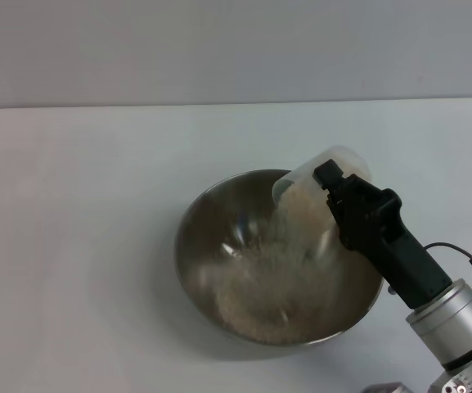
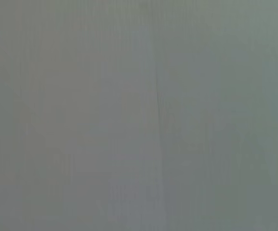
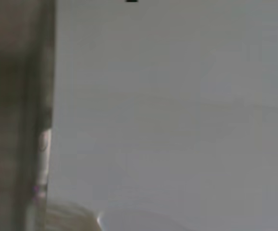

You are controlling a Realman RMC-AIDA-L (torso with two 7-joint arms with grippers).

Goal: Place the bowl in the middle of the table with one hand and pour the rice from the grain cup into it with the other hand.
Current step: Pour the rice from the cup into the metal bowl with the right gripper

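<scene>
The steel bowl [image 1: 219,270] stands on the white table [image 1: 72,246], a little right of the middle. My right gripper [image 1: 334,192] is shut on the clear grain cup [image 1: 309,188] and holds it tipped over the bowl's far right rim, mouth down toward the bowl. Rice [image 1: 280,246] streams from the cup and lies in a mass on the bowl's bottom [image 1: 260,315]. The right wrist view shows the bowl's side [image 3: 13,96] and bare table. My left gripper is out of view; its wrist view shows only a plain grey surface.
The right arm [image 1: 432,303] reaches in from the lower right corner, over the bowl's right edge. The table's far edge [image 1: 236,105] meets a grey wall.
</scene>
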